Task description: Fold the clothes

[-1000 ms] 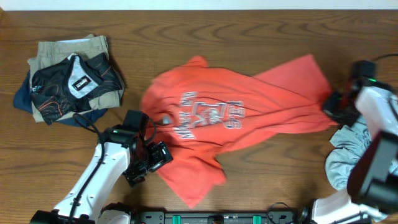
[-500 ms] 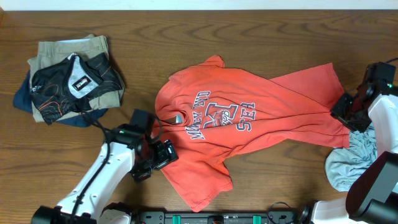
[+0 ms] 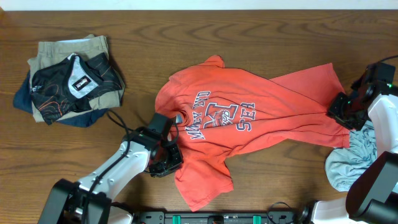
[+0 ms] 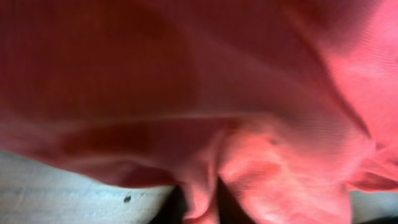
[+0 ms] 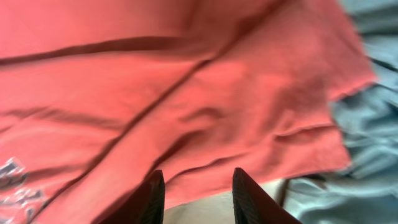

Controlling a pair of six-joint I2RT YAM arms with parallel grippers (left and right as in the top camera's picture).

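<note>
Since a second ago the T-shirt has slid to the right across the table. My left gripper has come off the bare wood onto the shirt's near-left edge, just below the collar. It is now pressed together on a pleat of the red cloth; the wrist view shows the fabric bunched between the two dark tips. My right gripper has let go. Its jaws stand apart at the shirt's right edge with nothing between them, the hem lying just beyond the tips.

The shirt lies a little right of the table's middle, chest lettering up, collar to the left and hem to the right. It is not flat: a long crease runs across the body toward the far-right corner, and the near sleeve is skewed toward me. A grey-blue garment sits at the right, touching or slipping under the hem; I cannot tell which. A pile of other clothes rests well apart at the far left.

I judge this to be the spreading step, before any real fold. Next I would need a fresh hold with the right on the hem alone, clear of the grey-blue cloth. Then both arms should draw apart to pull out the crease.
</note>
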